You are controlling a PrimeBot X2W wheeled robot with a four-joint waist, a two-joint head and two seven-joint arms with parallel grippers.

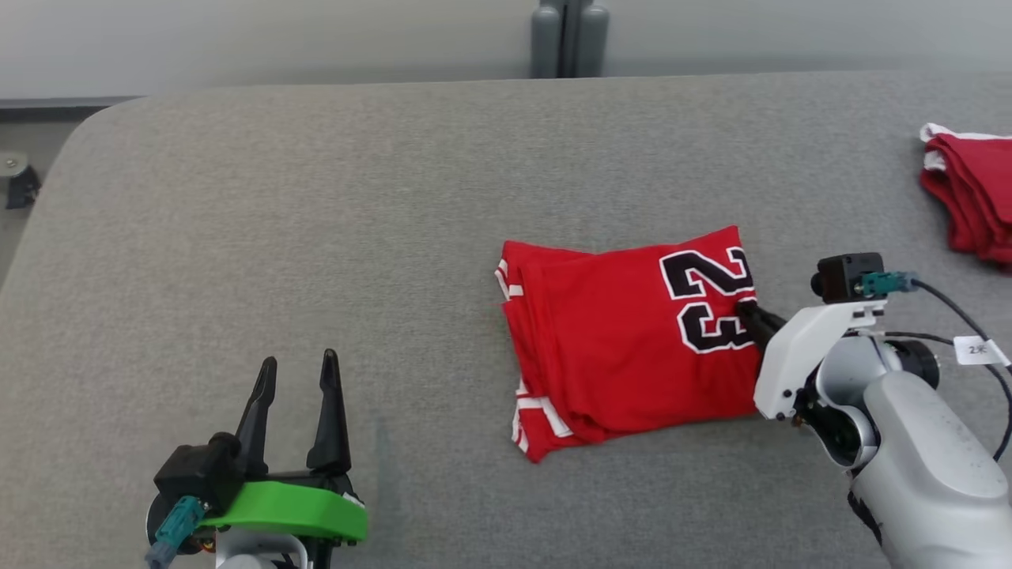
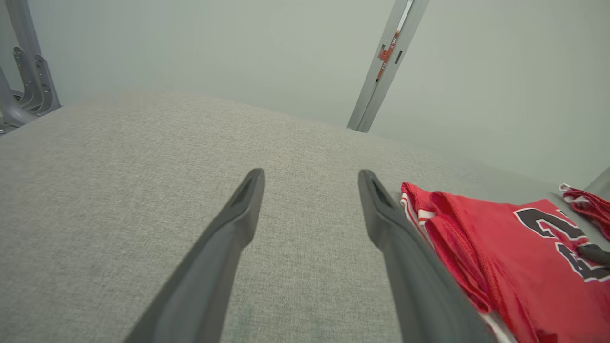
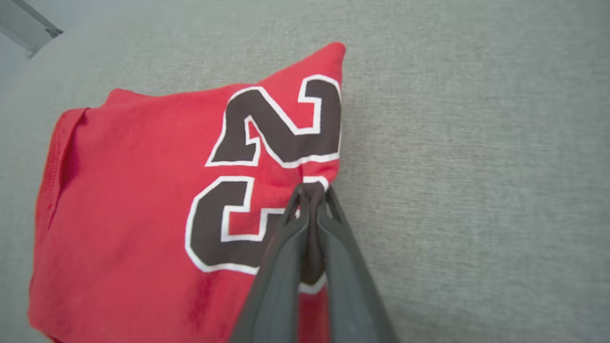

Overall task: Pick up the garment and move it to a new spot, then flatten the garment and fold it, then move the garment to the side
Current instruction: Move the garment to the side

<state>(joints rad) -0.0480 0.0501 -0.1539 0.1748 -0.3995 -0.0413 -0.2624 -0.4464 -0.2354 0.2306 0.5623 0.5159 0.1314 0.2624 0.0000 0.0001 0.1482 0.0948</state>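
Note:
The garment point(image 1: 624, 348) is a red jersey with a black number 23, folded into a rough rectangle on the grey table point(image 1: 316, 197). My right gripper point(image 1: 747, 310) is shut on its right edge, beside the number. The right wrist view shows that gripper point(image 3: 312, 190) pinching a fold of the garment point(image 3: 143, 190) between its closed fingers. My left gripper point(image 1: 299, 367) stands open at the lower left, well left of the jersey, with nothing between its fingers. In the left wrist view that open gripper point(image 2: 310, 178) hovers over bare table and the garment point(image 2: 500, 252) lies to the right.
A second red garment point(image 1: 972, 194) lies bunched at the table's far right edge. A grey post point(image 1: 569, 35) stands behind the table's far edge. The table's rounded left corner point(image 1: 87, 134) drops to the floor.

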